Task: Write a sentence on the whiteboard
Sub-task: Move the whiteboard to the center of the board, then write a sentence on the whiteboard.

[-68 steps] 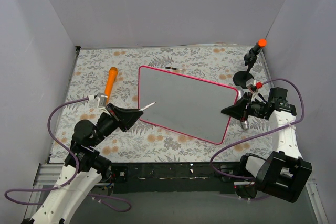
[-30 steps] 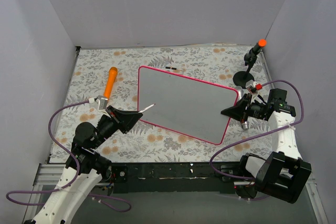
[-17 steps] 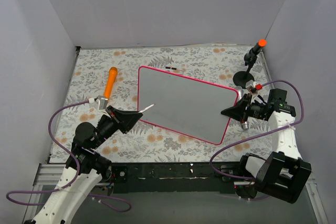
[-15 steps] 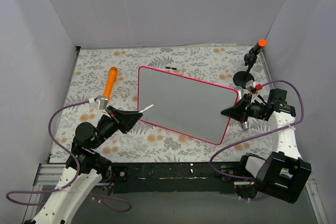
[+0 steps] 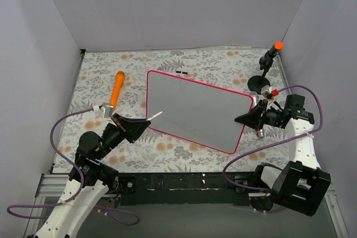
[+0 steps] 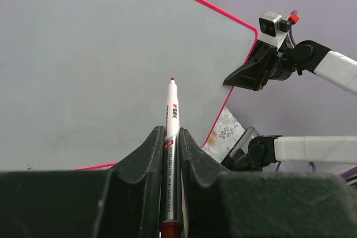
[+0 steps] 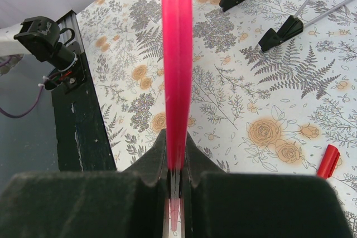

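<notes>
The left tool (image 5: pixel 146 121) is clamped on a red marker (image 5: pixel 157 115), uncapped, its tip pointing over the near-left part of the whiteboard (image 5: pixel 195 110). From above, the whiteboard sits in the middle of the table (image 5: pixel 100 65), turned at a slant, and its white face is bare. By my reckoning the sentence is not yet begun and all the writing is left. The left arm reaches in low from the near-left corner, forearm angled toward the board. The right arm stands up from the near-right corner and bends in, its right tool (image 5: pixel 239 119) at the board's right edge. An orange-handled thing (image 5: pixel 118 85) lies toward the far-left side.

Through the left wrist camera, the left tool (image 6: pixel 170 133) pinches the marker (image 6: pixel 172 110) by its barrel. The red nib is well above the whiteboard (image 6: pixel 83 54); it does not touch.

Through the right wrist camera, the right tool (image 7: pixel 177 137) is closed on the whiteboard's pink frame (image 7: pixel 177 54), holding it steady. A red cap (image 7: pixel 328 160) lies on the table below.
</notes>
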`<state>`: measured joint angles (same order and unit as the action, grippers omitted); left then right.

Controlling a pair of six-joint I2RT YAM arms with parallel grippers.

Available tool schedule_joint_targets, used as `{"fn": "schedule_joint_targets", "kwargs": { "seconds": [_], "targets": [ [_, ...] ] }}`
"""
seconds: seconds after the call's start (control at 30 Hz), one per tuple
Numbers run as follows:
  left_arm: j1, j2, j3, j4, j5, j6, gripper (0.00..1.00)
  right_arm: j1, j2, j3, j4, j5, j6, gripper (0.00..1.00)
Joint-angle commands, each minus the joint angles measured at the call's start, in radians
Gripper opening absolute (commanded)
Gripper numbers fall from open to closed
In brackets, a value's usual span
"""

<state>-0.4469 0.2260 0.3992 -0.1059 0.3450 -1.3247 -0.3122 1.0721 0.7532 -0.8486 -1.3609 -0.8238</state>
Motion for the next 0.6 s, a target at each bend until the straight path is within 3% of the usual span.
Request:
{"fn": "schedule_joint_targets", "kwargs": {
  "seconds": [0.0,0.57],
  "targets": [
    [0.007,-0.008,-0.003,-0.005,-0.018,0.007,0.00,-0.004,-0.014,0.005,0.033,0.098,-0.081,0.01],
    [0.007,-0.004,-0.003,0.002,-0.038,-0.002,0.00,-0.004,-0.020,0.006,0.020,0.095,-0.097,0.01]
  ]
}}
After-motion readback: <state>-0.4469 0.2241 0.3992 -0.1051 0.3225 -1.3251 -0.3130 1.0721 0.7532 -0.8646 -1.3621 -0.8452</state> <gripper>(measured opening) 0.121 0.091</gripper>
